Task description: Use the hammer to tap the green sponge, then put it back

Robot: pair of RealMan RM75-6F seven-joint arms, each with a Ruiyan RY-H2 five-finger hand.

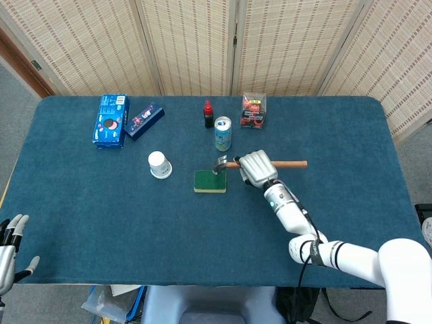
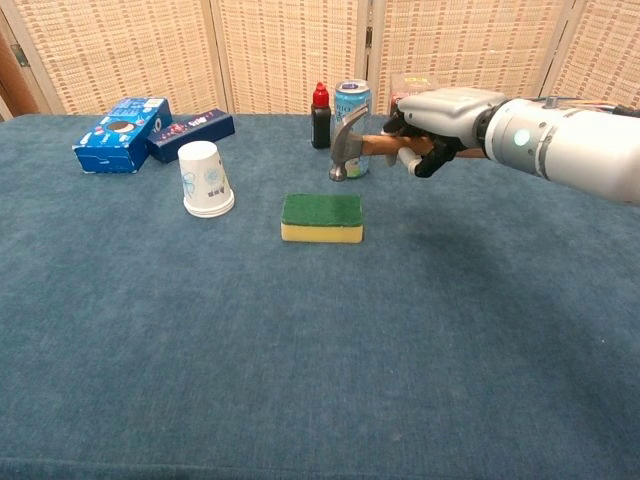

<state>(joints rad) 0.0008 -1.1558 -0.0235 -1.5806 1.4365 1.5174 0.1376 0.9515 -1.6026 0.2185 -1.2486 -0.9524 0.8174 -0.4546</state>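
Note:
The green sponge (image 1: 210,181) (image 2: 321,217), green on top with a yellow base, lies flat near the table's middle. My right hand (image 1: 254,167) (image 2: 440,116) grips the hammer (image 1: 286,163) (image 2: 348,146) by its wooden handle. The steel head hangs in the air above the sponge's right part, clear of it. The handle's free end sticks out to the right in the head view. My left hand (image 1: 11,240) shows at the lower left edge of the head view, fingers spread, holding nothing.
A drink can (image 1: 223,133) (image 2: 352,104) and a dark red-capped bottle (image 1: 208,114) (image 2: 320,116) stand just behind the sponge. A clear box of red items (image 1: 254,111), an upturned paper cup (image 1: 160,164) (image 2: 205,179) and two blue boxes (image 1: 111,120) (image 1: 144,119) sit further off.

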